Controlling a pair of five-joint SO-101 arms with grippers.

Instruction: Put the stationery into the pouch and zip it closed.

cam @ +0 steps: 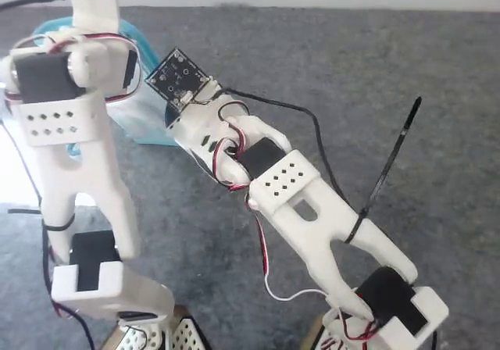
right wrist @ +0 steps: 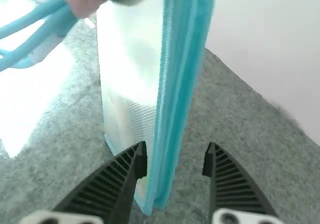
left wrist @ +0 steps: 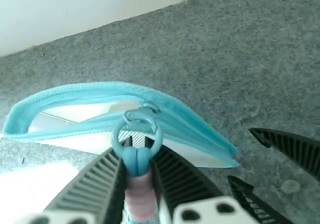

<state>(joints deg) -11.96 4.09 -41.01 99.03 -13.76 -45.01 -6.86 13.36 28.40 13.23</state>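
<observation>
Pouch (left wrist: 195,134) hangs from the left claw above the table (left wrist: 250,44), mouth open (contents unclear). The left claw (left wrist: 135,146) is clenched on the zip pull (left wrist: 136,161); the right claw (right wrist: 175,159), released, straddles the pouch's end. Zipping seems in hand: next, right should pinch while left draws along.

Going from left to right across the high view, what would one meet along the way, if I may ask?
left arm → pouch → right arm → black cable tie
</observation>
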